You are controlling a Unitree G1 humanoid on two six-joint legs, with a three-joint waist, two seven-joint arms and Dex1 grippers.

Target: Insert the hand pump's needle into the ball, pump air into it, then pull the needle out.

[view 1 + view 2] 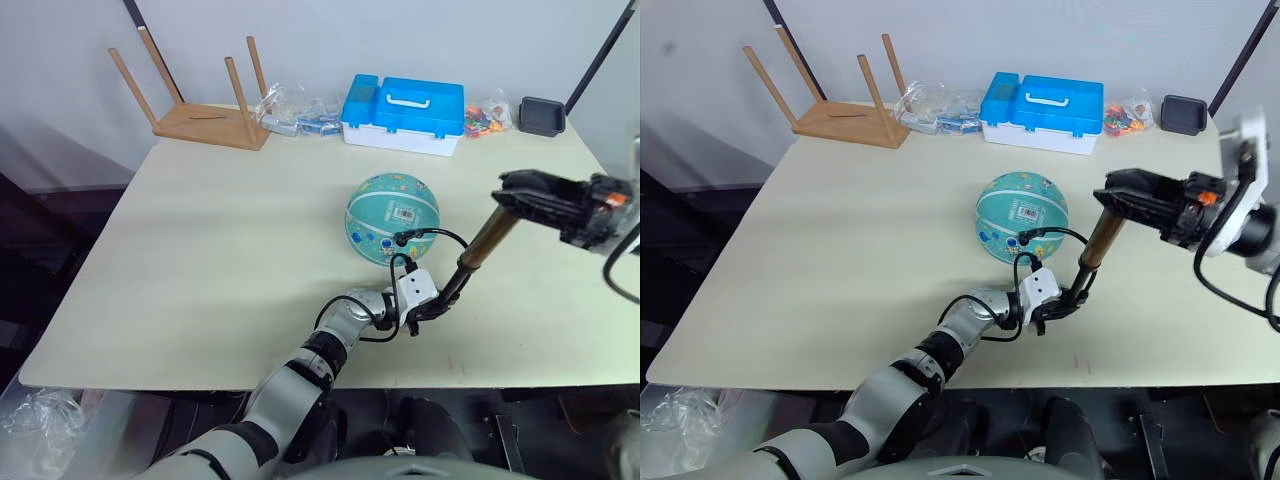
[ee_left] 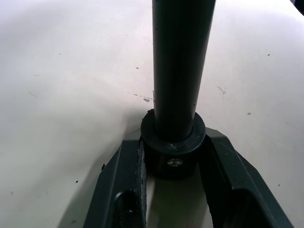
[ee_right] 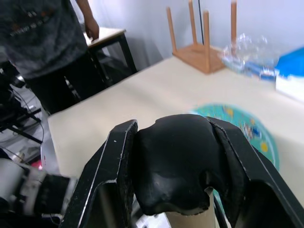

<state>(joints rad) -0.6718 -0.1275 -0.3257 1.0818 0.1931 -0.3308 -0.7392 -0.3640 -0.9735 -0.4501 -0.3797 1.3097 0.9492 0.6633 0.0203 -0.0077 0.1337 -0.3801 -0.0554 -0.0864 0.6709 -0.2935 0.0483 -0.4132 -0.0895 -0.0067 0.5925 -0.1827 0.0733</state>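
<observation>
The teal ball (image 1: pixel 391 216) rests mid-table, its white barcode label facing up. The hand pump (image 1: pixel 487 240) leans upright to the right of it. My left gripper (image 1: pixel 436 304) is shut on the pump's black bottom cap (image 2: pixel 173 142), low by the table. My right gripper (image 1: pixel 513 194) is shut on the black handle (image 3: pixel 173 161) at the top. A thin black hose (image 1: pixel 440 234) loops from the pump's base to a black fitting (image 1: pixel 401 239) lying against the ball's lower right side. The needle's metal pin is hidden there.
At the far edge stand an upturned wooden stool (image 1: pixel 205 105), clear plastic bags (image 1: pixel 295 108), a blue-and-white case (image 1: pixel 405 112), small colourful pieces (image 1: pixel 487 115) and a black tray (image 1: pixel 542 115). A person (image 3: pixel 42 42) stands beyond the table's left side.
</observation>
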